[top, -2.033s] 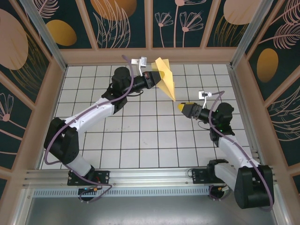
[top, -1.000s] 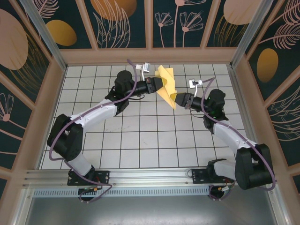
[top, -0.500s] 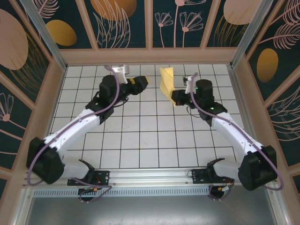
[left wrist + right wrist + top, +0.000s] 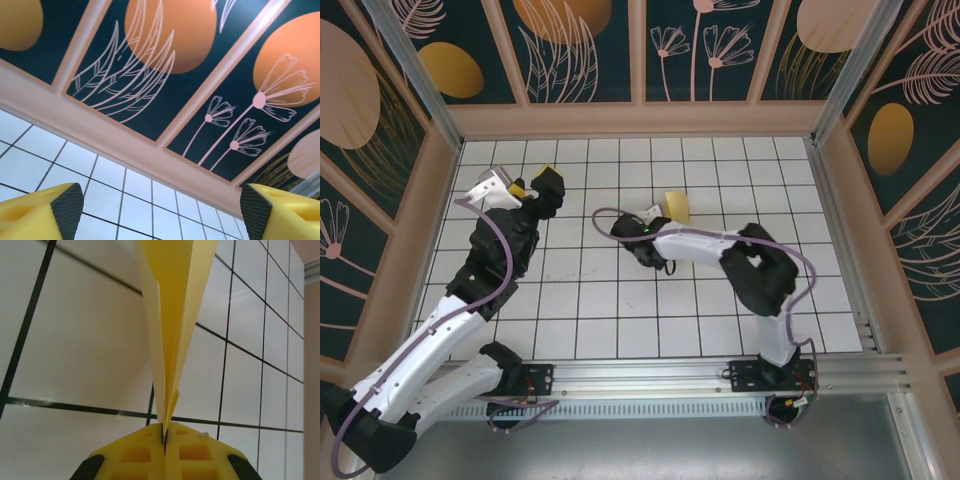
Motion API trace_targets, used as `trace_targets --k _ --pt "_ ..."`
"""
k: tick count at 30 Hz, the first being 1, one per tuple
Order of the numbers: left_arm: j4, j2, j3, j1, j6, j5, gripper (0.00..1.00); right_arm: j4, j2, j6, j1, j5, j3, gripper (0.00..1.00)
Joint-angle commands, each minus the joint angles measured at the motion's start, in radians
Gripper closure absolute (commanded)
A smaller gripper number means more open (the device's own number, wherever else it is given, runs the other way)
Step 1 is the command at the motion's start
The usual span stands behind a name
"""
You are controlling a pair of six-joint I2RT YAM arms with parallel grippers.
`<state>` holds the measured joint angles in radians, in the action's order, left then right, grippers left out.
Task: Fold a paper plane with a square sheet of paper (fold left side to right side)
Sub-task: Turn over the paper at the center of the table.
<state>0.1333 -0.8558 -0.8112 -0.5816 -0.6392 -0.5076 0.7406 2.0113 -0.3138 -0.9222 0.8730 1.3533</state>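
Observation:
The paper plane [image 4: 675, 206] is a slim folded dart of yellow-orange paper, held just above the tiled floor near the middle of the back half. My right gripper [image 4: 663, 212] is shut on its narrow end. In the right wrist view the yellow fingers [image 4: 200, 452] press together at the right gripper [image 4: 164, 432], and the paper plane [image 4: 172, 315] rises from them with its layers fanning slightly apart. My left gripper [image 4: 542, 190] is pulled back at the left, well apart from the paper. In the left wrist view the left gripper [image 4: 160, 210] is open and holds nothing; its pads [image 4: 67, 205] stand wide apart.
The white grid-tiled floor [image 4: 620, 300] is fenced by a wooden frame [image 4: 640, 120] with dark decorated panels. My right arm [image 4: 760, 260] bends across the middle toward the left. A metal rail [image 4: 620, 375] runs along the near edge.
My left gripper let go of the paper and swung back to the left. My right gripper took the plane by its tip and carried it down and left toward the floor.

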Motion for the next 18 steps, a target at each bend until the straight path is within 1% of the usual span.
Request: trace_targets --k 1,3,4,6,8,11,14,16,18 --pt "-0.026 -0.01 0.008 0.002 0.015 -0.051 0.15 0.137 0.09 -0.067 -0.037 0.092 0.062 0.94" --pt "-0.026 -0.023 0.006 0.002 0.014 -0.041 0.15 0.139 0.146 -0.078 -0.052 0.055 0.082 0.91" --pt "-0.026 -0.031 0.004 0.002 0.013 -0.035 0.15 0.131 0.169 -0.075 -0.057 0.022 0.087 0.88" --pt "-0.028 -0.047 0.001 0.002 0.013 -0.023 0.14 0.097 0.183 -0.06 -0.063 -0.065 0.084 0.78" --pt "-0.033 -0.066 -0.006 0.002 0.012 -0.009 0.13 0.057 0.154 -0.052 -0.068 -0.143 0.063 0.69" --pt "-0.043 -0.102 -0.02 0.002 0.007 0.019 0.1 -0.008 0.056 -0.039 -0.067 -0.243 0.012 0.57" --pt "-0.053 -0.138 -0.037 0.007 -0.012 0.05 0.06 -0.052 -0.066 -0.038 -0.059 -0.323 -0.047 0.46" --pt "-0.055 -0.161 -0.043 0.019 -0.03 0.094 0.04 -0.078 -0.158 -0.039 -0.047 -0.369 -0.09 0.42" --pt "-0.046 -0.193 -0.044 0.043 -0.058 0.167 0.03 -0.114 -0.266 -0.039 -0.027 -0.425 -0.145 0.36"
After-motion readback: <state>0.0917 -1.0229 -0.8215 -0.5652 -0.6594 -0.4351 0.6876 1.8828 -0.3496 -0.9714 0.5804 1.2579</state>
